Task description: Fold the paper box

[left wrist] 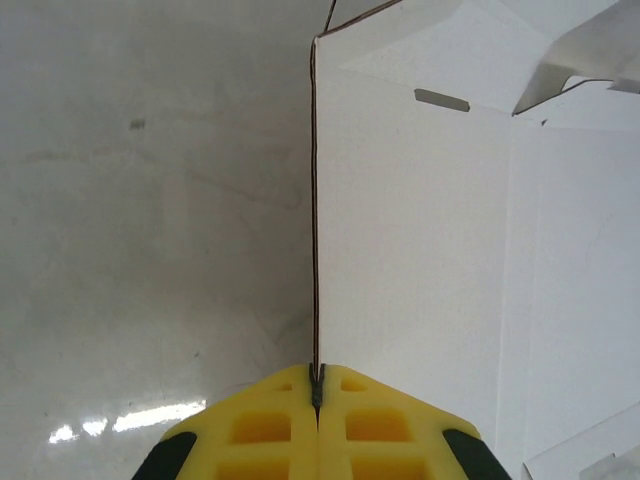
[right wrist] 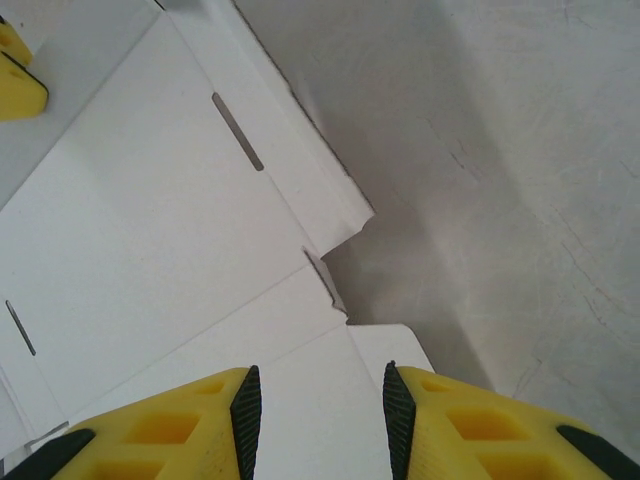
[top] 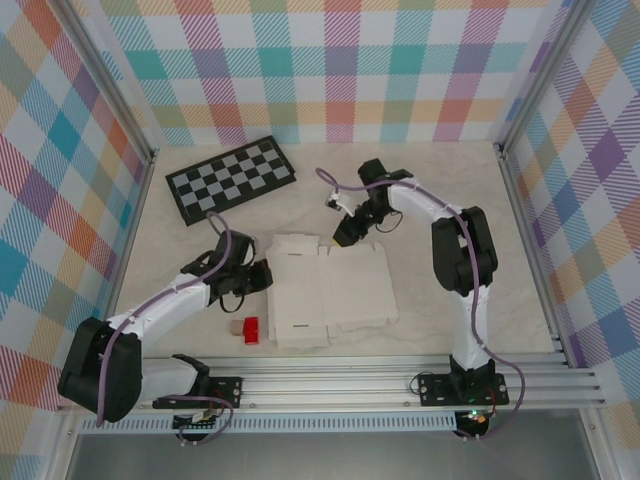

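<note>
Paper box (top: 330, 290), a flat white sheet with some flaps raised, lies mid-table. Left gripper (top: 262, 277) at its left edge: fingers pinched tight on the upturned side panel. Right gripper (top: 345, 238) at the far edge, jaws partly apart over a flap, not clamping. Checkerboard (top: 230, 180) far left; red block (top: 250, 330) near-left of sheet.

A white paper box (top: 330, 292) is seen spread out on the middle of the bench (top: 470, 170). The left gripper (top: 262, 277) is placed at its left edge, the right gripper (top: 345, 236) at its far edge. A black-and-grey checkerboard (top: 230, 180) is laid at the far left, well apart from it. A small red block (top: 250, 330) is set just beside the box's near left corner.
</note>
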